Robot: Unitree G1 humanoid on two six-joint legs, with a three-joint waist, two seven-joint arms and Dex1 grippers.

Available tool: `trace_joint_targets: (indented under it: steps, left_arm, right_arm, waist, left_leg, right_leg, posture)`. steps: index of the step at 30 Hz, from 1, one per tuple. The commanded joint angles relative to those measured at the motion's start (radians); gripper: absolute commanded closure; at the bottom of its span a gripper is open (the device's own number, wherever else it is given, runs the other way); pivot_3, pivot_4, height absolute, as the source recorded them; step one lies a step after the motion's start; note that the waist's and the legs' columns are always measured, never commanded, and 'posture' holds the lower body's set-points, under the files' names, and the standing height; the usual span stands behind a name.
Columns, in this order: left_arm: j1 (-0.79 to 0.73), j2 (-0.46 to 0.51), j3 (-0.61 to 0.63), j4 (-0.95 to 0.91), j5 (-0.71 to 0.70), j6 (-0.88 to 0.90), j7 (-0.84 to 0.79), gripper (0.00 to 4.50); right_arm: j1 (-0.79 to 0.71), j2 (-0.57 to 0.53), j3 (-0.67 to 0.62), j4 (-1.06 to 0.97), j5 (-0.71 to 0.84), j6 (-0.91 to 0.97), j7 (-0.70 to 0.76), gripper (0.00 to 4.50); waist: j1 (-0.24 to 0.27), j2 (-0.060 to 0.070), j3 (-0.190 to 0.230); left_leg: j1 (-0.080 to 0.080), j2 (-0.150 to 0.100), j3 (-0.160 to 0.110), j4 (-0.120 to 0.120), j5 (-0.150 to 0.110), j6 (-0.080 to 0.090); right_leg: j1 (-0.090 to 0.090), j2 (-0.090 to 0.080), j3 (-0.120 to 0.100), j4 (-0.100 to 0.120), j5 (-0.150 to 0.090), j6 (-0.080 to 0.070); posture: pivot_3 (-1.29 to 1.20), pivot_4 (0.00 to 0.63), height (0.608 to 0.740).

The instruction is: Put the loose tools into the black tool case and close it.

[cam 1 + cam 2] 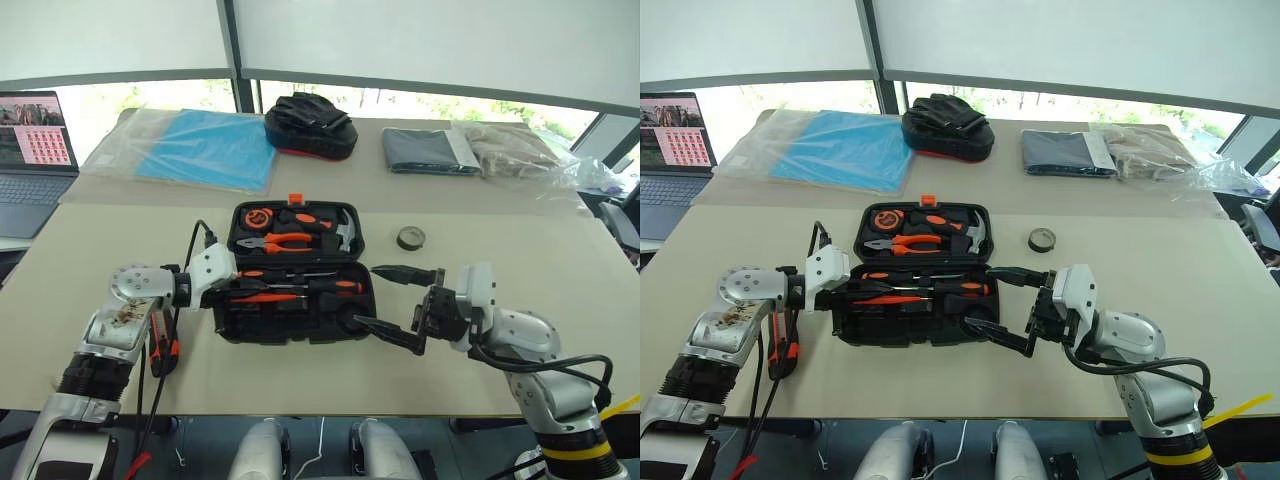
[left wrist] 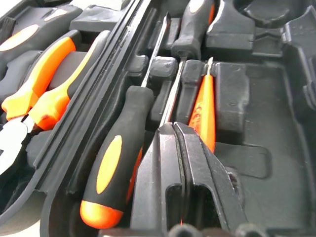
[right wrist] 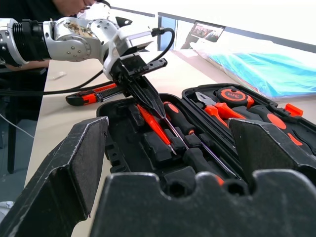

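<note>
Black moulded case point(image 1: 300, 325) holds rubbery orange-black screwdrivers point(image 1: 300, 285) in shaped recesses

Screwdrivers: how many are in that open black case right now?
3: two thin-shafted screwdrivers lie along the front half of the black tool case, with the small orange tester screwdriver beside them. Others may be hidden.

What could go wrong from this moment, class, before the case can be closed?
1. The left gripper is shut on a thin screwdriver shaft inside the black tool case; letting go off its recess could leave it proud and block the lid.
2. The utility knife and tape roll lie outside on the table; closing now would leave them out.
3. The open right gripper by the case's edge might nudge it.
</note>
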Motion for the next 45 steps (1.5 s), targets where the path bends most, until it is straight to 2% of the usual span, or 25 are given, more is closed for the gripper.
trace_joint_targets:
  steps: [1,9,12,17,31,35,39,45]
  left_arm:
    - [0.038,0.016,-0.031,-0.029,0.012,-0.001,-0.032,4.43]
    - [0.082,0.021,-0.043,-0.013,0.045,-0.072,-0.013,4.43]
    - [0.078,-0.003,-0.023,0.000,0.028,-0.089,0.009,4.43]
    - [0.068,-0.058,0.029,-0.043,-0.076,-0.060,0.003,4.43]
    - [0.105,-0.020,-0.009,-0.024,-0.019,-0.012,0.008,4.43]
    - [0.122,-0.033,0.098,-0.060,-0.116,0.021,0.053,4.43]
    - [0.236,-0.006,0.314,-0.149,-0.217,0.042,0.147,3.37]
    - [0.595,-0.016,0.678,-0.293,-0.277,0.063,0.262,1.33]
  right_arm:
    - [0.005,0.003,-0.018,-0.034,0.014,-0.017,-0.001,0.00]
    - [0.002,0.008,-0.017,-0.025,0.006,-0.024,-0.006,0.00]
    - [-0.003,0.012,-0.015,-0.019,0.002,-0.027,-0.007,0.00]
    - [-0.014,0.021,-0.014,-0.001,-0.012,-0.039,-0.009,0.00]
    - [-0.010,0.032,-0.009,0.001,-0.018,-0.046,-0.005,0.00]
    - [-0.014,0.039,-0.015,0.002,-0.011,-0.060,0.000,0.00]
    - [-0.013,0.043,-0.043,0.001,0.021,-0.095,0.037,0.00]
    - [0.018,0.036,-0.058,0.020,0.016,-0.187,0.118,0.00]
  waist:
    - [-0.003,0.000,0.000]
    - [-0.011,0.000,0.000]
    - [-0.009,0.001,-0.001]
    - [-0.005,0.002,-0.001]
    - [-0.009,0.002,-0.001]
    - [-0.012,0.002,-0.001]
    - [-0.024,0.002,-0.001]
    - [-0.027,0.002,-0.001]
  left_leg:
    - [0.000,0.000,0.000,0.000,0.000,0.000]
    - [0.001,0.000,0.001,0.000,-0.001,0.001]
    - [0.002,0.000,0.001,0.000,-0.001,0.001]
    - [0.002,0.000,0.001,0.000,-0.001,0.001]
    - [0.003,0.000,0.001,0.000,-0.001,0.001]
    - [0.004,0.000,0.001,0.000,-0.001,0.001]
    - [0.003,0.002,0.001,0.000,-0.001,0.001]
    - [0.004,0.003,0.002,-0.003,-0.001,0.001]
  right_leg:
    - [0.000,0.000,0.000,0.000,0.000,0.000]
    - [0.001,0.000,0.001,0.000,0.000,0.000]
    - [0.001,0.000,0.001,0.000,0.000,0.000]
    - [0.002,-0.001,0.001,0.000,0.000,0.000]
    - [0.002,0.000,0.001,0.001,0.000,0.000]
    - [0.002,0.000,0.001,0.001,0.000,0.000]
    - [0.001,0.000,0.001,0.001,0.000,-0.001]
    - [0.001,-0.002,0.001,-0.001,0.000,-0.001]
  posture:
    - [0.00,0.150,0.740]
    - [0.00,0.150,0.740]
    - [0.00,0.150,0.740]
    - [0.00,0.150,0.740]
    - [0.00,0.150,0.740]
    - [0.00,0.150,0.740]
    - [0.00,0.150,0.740]
    - [0.00,0.150,0.740]
